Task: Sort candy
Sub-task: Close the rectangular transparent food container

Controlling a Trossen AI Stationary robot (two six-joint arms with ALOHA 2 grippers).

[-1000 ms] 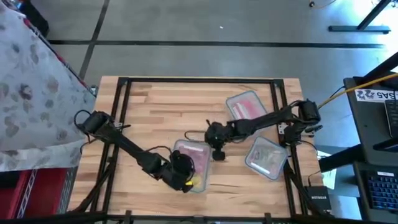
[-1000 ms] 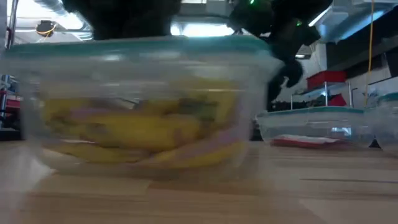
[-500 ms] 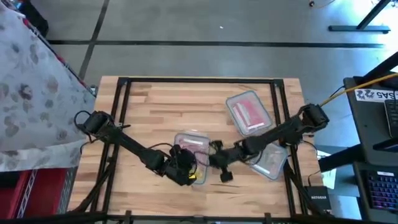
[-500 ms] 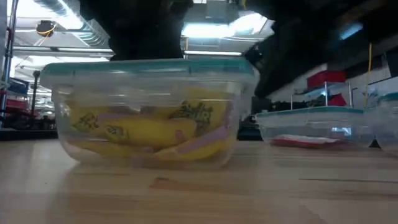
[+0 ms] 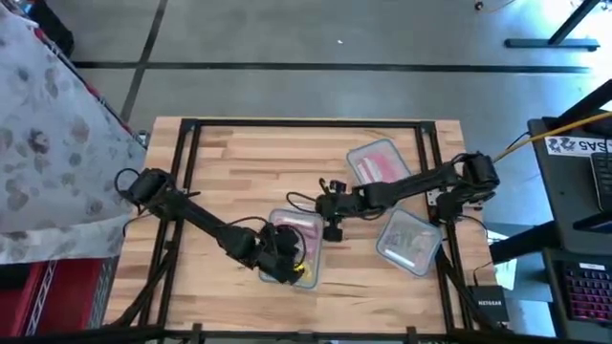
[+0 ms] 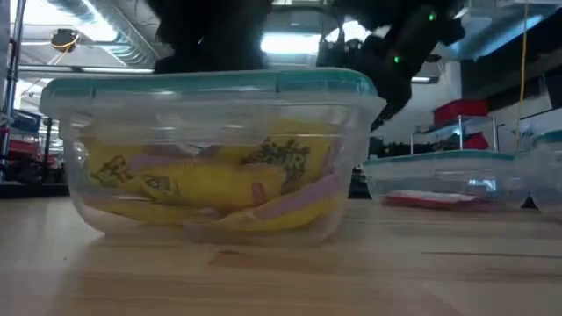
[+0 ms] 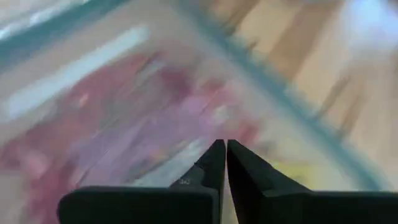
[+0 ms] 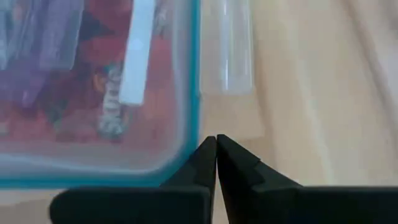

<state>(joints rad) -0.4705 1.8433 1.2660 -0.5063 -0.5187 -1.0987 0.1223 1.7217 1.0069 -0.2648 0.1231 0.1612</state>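
A clear tub [image 5: 298,234] with a teal-rimmed lid stands near the table's front middle; in the low view the tub [image 6: 211,158] holds yellow and pink candy [image 6: 211,180]. My left gripper [image 5: 284,268] is shut just over the near part of its lid [image 7: 124,93]. My right gripper [image 5: 332,227] is shut beside the tub's right side, its tips [image 8: 216,138] at the teal rim [image 8: 194,93]. Red and purple candy [image 8: 81,93] shows through the lid. My left gripper points its shut fingers down at the tub's lid [image 7: 186,124], but I cannot tell whether they touch it. My right gripper's shut fingertips stand right at the tub's rim near a corner [image 8: 186,155]; I cannot tell whether they touch it.
A lidded tub with red candy [image 5: 381,170] stands at the far right, also in the low view [image 6: 439,180]. Another lidded tub [image 5: 409,241] sits at the near right. A black frame [image 5: 306,122] runs round the wooden table.
My right gripper swung toward the near edge past the tub's right side, then came back toward the table's middle. The tub with yellow candy slid a little on the table. My left gripper stayed over the tub's near end.
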